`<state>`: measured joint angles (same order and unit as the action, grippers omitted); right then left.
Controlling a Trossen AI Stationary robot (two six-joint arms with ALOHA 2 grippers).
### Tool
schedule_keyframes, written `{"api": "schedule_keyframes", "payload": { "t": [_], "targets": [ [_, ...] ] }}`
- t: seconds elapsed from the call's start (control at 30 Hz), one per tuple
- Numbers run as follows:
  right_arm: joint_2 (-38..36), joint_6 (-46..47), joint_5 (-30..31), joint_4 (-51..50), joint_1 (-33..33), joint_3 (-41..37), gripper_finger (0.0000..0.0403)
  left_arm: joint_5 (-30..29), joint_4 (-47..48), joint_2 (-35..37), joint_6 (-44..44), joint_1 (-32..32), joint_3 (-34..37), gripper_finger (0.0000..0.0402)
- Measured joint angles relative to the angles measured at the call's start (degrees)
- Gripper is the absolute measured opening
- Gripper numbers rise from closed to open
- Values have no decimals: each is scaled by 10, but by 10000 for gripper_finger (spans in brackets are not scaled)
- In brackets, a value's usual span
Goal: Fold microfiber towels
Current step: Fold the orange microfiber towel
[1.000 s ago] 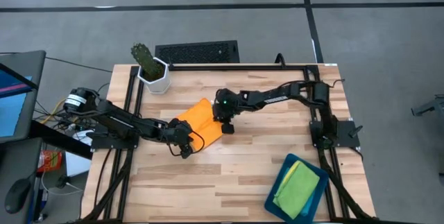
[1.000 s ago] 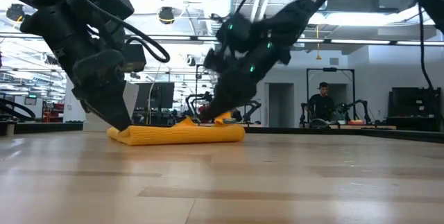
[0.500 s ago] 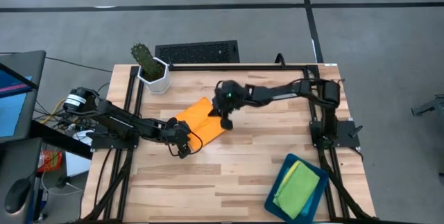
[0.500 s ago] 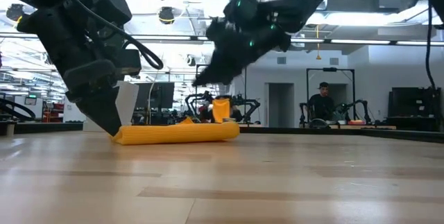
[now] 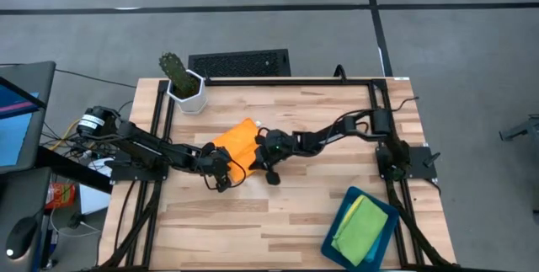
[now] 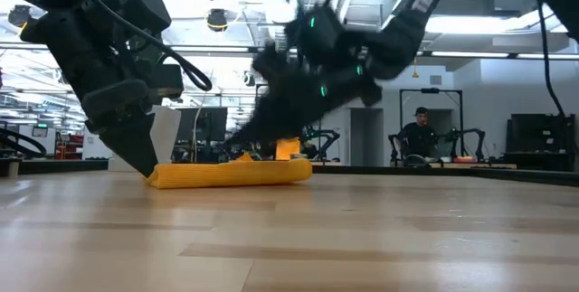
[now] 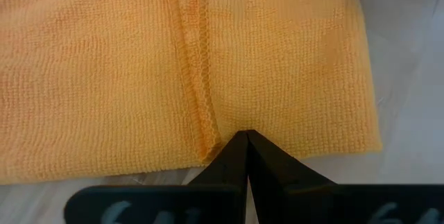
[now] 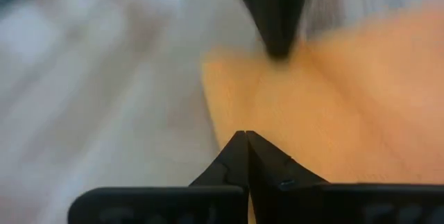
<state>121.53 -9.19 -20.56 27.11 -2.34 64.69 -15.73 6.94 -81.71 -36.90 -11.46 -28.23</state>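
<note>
An orange microfiber towel (image 5: 240, 141) lies folded on the wooden table (image 5: 295, 200), left of the middle. My left gripper (image 5: 222, 178) is shut, with its tip on the towel's near-left end (image 6: 156, 178). My right gripper (image 5: 254, 159) is shut too. It slants down from the right and points at the towel's near-right edge (image 8: 222, 106); that view is blurred. A green towel (image 5: 358, 226) lies on a light blue one in the dark teal tray (image 5: 337, 234) at the near right. My left gripper presses its shut fingertips (image 7: 244, 141) down on the top layer of the orange towel, beside a hemmed seam (image 7: 207, 120) and close to the towel's edge. The fingers come slanting from above and from the left. The towel lies flat on the table. My right gripper's shut tip stands at the orange towel's edge (image 8: 229, 123); whether it touches the cloth I cannot tell.
A white pot with a cactus (image 5: 184, 85) stands at the far left corner, and a black grille (image 5: 240, 63) lies beyond the far edge. Bare wood spreads over the table's middle and near side.
My right gripper rose off the orange towel's right corner and toward the far edge. It then swung down toward the near edge and tipped flatter, so that it now points left at the towel's edge. The left gripper and the towel have stayed in place.
</note>
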Motion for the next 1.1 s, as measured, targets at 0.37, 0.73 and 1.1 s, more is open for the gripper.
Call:
{"api": "schedule_keyframes", "payload": {
  "t": [0.37, 0.73, 1.1],
  "targets": [
    [21, 60, -18, 17, -16, 4, 18, 12, 0, 0, -13, 0, 0, 0],
    [34, 17, -5, 100, 36, 28, 13, 12, -3, 0, -17, 1, 0, 0],
    [130, 38, -2, 98, 42, 130, 20, 12, -21, -1, -22, 0, 2, 0]
  ]
}}
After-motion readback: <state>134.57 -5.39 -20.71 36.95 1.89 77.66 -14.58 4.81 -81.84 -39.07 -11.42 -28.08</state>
